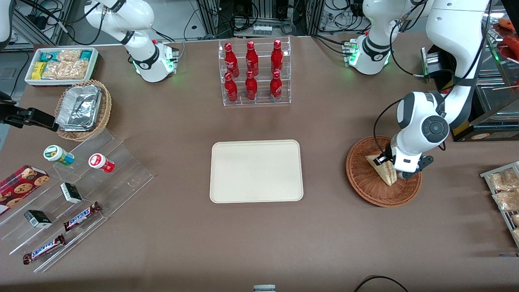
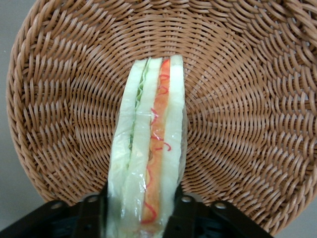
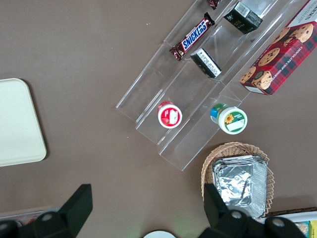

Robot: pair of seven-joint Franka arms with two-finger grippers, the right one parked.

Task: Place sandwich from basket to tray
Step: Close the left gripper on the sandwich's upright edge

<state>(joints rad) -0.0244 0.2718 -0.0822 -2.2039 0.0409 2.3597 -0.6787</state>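
The sandwich (image 1: 380, 167), a wrapped pale wedge with red and green filling along its edge (image 2: 148, 148), lies in the reddish-brown wicker basket (image 1: 361, 176) toward the working arm's end of the table. My left gripper (image 1: 399, 173) is down in the basket, closing on the sandwich. In the left wrist view its black fingers (image 2: 184, 210) stand either side of the sandwich, and the basket's weave (image 2: 247, 124) surrounds the wedge. The cream tray (image 1: 256, 170) lies flat and bare at the table's middle, beside the basket, and its corner (image 3: 17, 124) shows in the right wrist view.
A clear rack of red bottles (image 1: 254, 73) stands farther from the camera than the tray. Bagged snacks on a wire rack (image 1: 505, 190) lie beside the basket at the table's edge. A stepped acrylic stand (image 1: 73, 190) with snacks and a foil-tray basket (image 1: 83, 109) sit toward the parked arm's end.
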